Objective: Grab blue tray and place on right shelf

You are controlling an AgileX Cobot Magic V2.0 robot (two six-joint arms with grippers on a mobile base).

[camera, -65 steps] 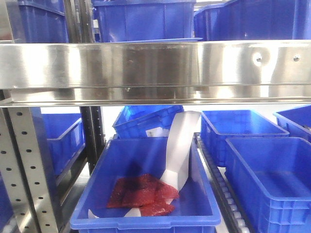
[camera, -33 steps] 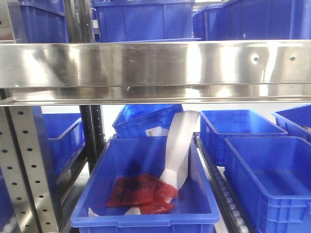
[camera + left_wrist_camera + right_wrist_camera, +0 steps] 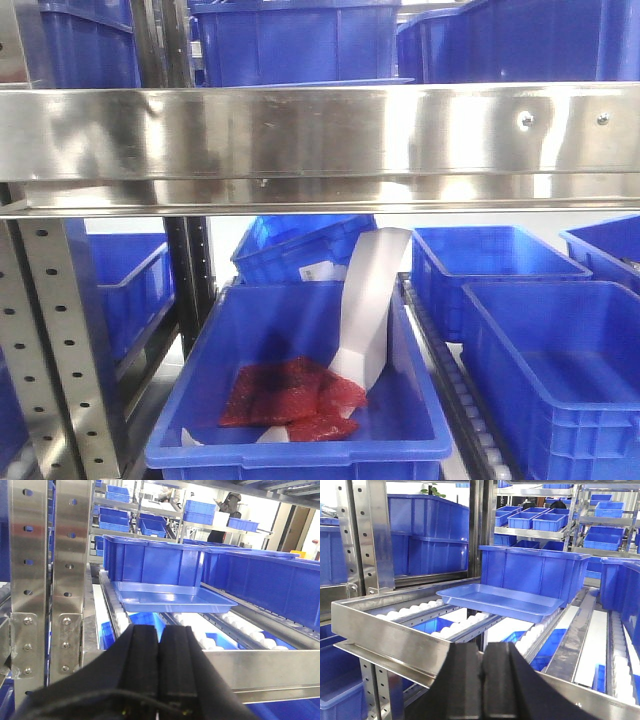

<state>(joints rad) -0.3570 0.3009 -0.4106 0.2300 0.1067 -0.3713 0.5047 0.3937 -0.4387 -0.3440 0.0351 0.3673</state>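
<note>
The blue tray (image 3: pixel 172 597) is a shallow light-blue tray lying flat on the white rollers of the shelf, in front of a deep dark-blue bin (image 3: pixel 152 560). It also shows in the right wrist view (image 3: pixel 500 601), and only as a thin edge in the front view (image 3: pixel 320 83). The shelf's shiny steel front rail (image 3: pixel 300 135) spans the front view. My left gripper (image 3: pixel 158 630) is shut and empty, below and in front of the rail. My right gripper (image 3: pixel 483 651) is shut and empty, also in front of the rail (image 3: pixel 390 642).
Perforated steel uprights (image 3: pixel 30 580) stand left of the left gripper. Below the rail sits a blue bin (image 3: pixel 300 380) with red packets (image 3: pixel 290 395) and white paper. More blue bins (image 3: pixel 550 360) stand to the right and on racks behind.
The view looks the same as one second ago. Both grippers have moved and turned; nothing else has visibly moved.
</note>
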